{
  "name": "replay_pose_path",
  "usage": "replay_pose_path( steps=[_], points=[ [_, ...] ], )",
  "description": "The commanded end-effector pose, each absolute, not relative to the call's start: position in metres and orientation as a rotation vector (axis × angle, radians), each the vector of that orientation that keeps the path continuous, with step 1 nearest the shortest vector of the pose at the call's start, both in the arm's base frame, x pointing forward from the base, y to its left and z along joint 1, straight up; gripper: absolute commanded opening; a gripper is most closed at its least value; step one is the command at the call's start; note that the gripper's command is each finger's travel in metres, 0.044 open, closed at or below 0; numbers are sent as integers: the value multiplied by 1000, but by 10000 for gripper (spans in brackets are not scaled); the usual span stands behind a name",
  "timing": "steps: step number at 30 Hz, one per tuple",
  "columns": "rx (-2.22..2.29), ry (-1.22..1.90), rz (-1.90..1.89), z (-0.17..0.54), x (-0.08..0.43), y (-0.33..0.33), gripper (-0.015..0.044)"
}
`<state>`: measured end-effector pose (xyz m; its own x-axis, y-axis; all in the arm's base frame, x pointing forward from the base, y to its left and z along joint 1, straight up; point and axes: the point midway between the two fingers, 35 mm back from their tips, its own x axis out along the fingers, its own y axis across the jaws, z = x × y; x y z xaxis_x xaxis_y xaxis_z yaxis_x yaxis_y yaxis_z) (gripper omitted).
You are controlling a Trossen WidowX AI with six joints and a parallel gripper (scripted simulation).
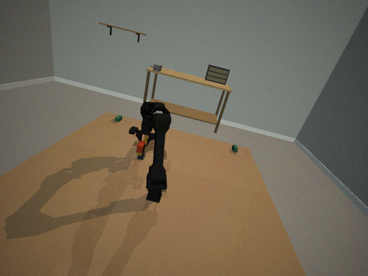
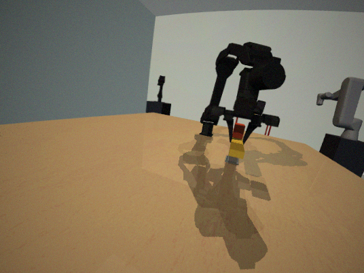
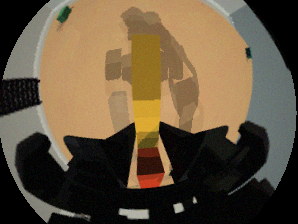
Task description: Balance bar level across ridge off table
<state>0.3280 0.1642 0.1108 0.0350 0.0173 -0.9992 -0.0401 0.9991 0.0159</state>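
Gripping the bar (image 1: 146,139) (image 2: 236,150) (image 3: 146,75) in the pincer (image 1: 145,140) (image 2: 238,141) (image 3: 147,124), close beside the red block (image 1: 141,147) (image 2: 239,128) (image 3: 151,181). Likely stiff, heavier towards that block; best held near the balance point.

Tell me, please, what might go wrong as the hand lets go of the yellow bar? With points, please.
The bar (image 2: 236,149) (image 3: 146,67) could tip once the hand (image 2: 238,140) (image 3: 147,124) opens, since the red block (image 1: 141,147) (image 2: 239,130) (image 3: 150,180) sits toward one end. The fingers also stand close on both sides, so an uneven release might nudge it off balance.
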Motion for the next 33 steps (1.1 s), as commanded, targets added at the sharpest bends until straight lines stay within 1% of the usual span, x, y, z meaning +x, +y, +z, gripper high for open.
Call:
replay_pose_path(
  steps=[1,33],
  points=[
    [-18,1537,43,107,328,164,0],
    [-17,1533,45,111,329,164,0]
  ],
)
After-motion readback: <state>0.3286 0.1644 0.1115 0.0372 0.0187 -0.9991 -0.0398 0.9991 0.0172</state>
